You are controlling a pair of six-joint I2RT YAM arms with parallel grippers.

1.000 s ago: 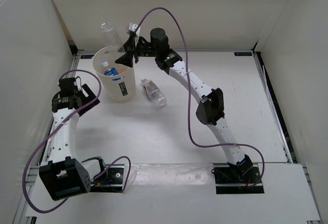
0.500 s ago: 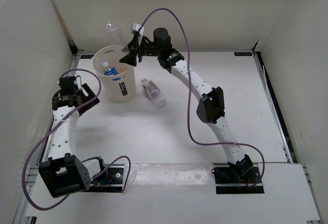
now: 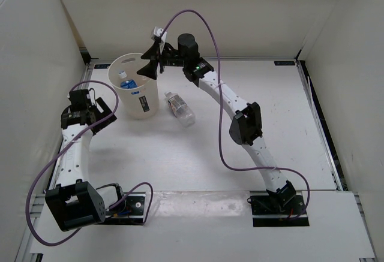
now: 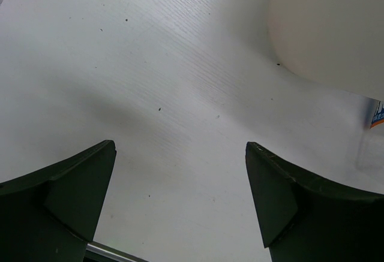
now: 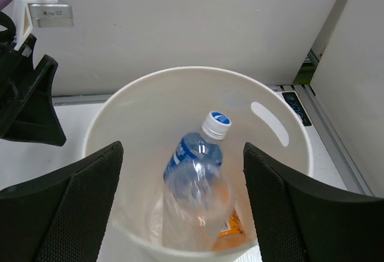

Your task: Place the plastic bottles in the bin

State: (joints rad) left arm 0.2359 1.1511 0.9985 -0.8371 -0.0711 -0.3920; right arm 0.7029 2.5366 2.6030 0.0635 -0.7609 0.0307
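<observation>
The cream-white bin (image 3: 139,107) stands at the back left of the table. My right gripper (image 3: 150,62) is open and empty just above its right rim. In the right wrist view my right gripper (image 5: 181,149) frames the bin (image 5: 282,127), which holds a clear bottle with a blue label (image 5: 193,151) and white-blue cap, a blurred clear bottle (image 5: 192,217) in front of it, and an orange bottle (image 5: 233,226) at the bottom. One more clear bottle (image 3: 180,108) lies on the table right of the bin. My left gripper (image 3: 102,115) is open and empty left of the bin.
White walls close the table in at the back and on both sides. In the left wrist view my left gripper (image 4: 180,148) hovers over bare table, with the bin's wall (image 4: 330,28) at the upper right and a sliver of a bottle label (image 4: 377,115) at the right edge.
My right gripper held a clear bottle over the bin; it has opened and the bottle has dropped into the bin. The left arm has barely moved.
</observation>
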